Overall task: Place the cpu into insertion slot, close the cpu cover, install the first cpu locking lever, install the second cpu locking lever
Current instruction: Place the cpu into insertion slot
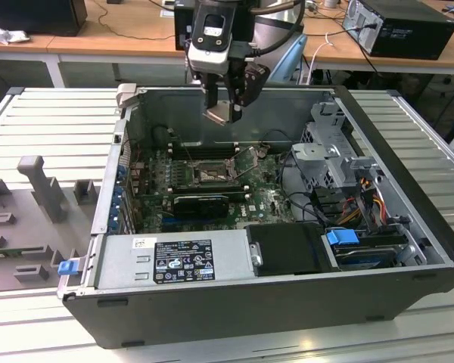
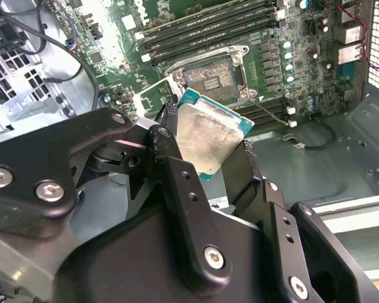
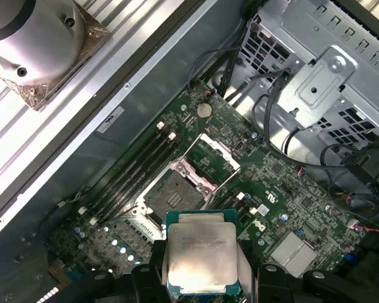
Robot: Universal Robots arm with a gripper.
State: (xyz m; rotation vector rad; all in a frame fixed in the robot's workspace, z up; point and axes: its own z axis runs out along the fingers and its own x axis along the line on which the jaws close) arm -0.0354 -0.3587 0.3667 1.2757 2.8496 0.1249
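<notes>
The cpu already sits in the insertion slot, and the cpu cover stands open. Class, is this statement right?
Not quite. The cpu is not in the insertion slot: the gripper holds it above the motherboard, as the first wrist view shows, and the slot lies bare. The cpu cover does stand open.

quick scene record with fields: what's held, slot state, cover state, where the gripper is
gripper: shut on the cpu, above the open computer case
cpu: held over the green motherboard, not in the slot
insertion slot: empty, dark centre exposed
cpu cover: swung open, off the slot
beside the slot: long black memory slots
</notes>
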